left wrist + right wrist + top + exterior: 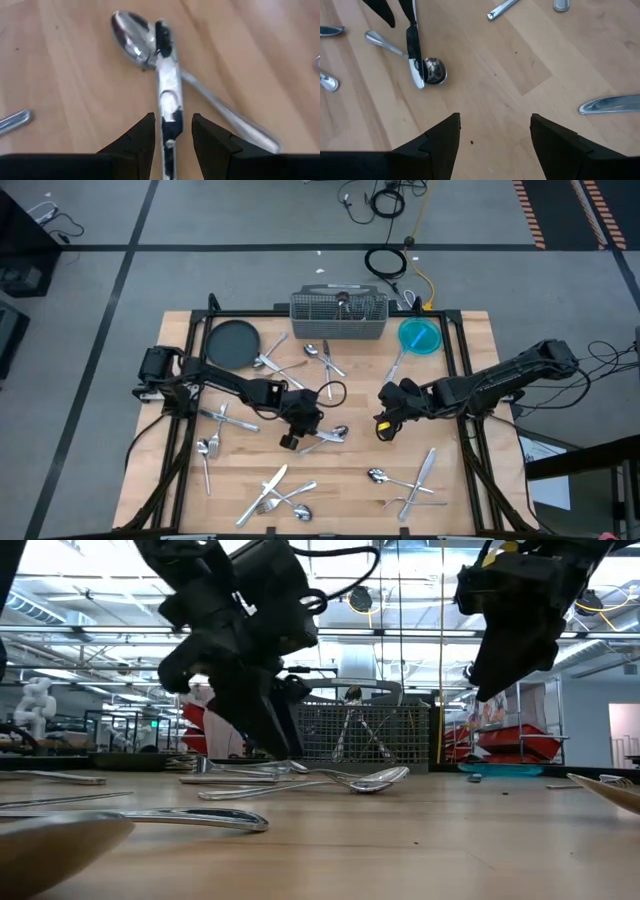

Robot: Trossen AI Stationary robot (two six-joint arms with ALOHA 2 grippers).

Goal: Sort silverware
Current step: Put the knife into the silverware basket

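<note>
Silverware [272, 490] lies scattered across the wooden table [340, 480].

Knife [167, 85] across spoon [132, 42], perhaps between left fingers [137, 142].

My shiny silver metal silverware [425, 468] lies on pale wood-grain tabletop [340, 480]. My grey wire-mesh caddy [338, 317] has a grid pattern; my round bowl [419, 336] is turquoise.

A grey wire-mesh caddy [338, 316] stands at the far edge of the wooden desk [450, 500]. A dark round plate [231, 343] lies to its left, a turquoise bowl [419, 337] to its right. Black and yellow cables [392, 260] coil on the grey floor [250, 220] beyond.
</note>
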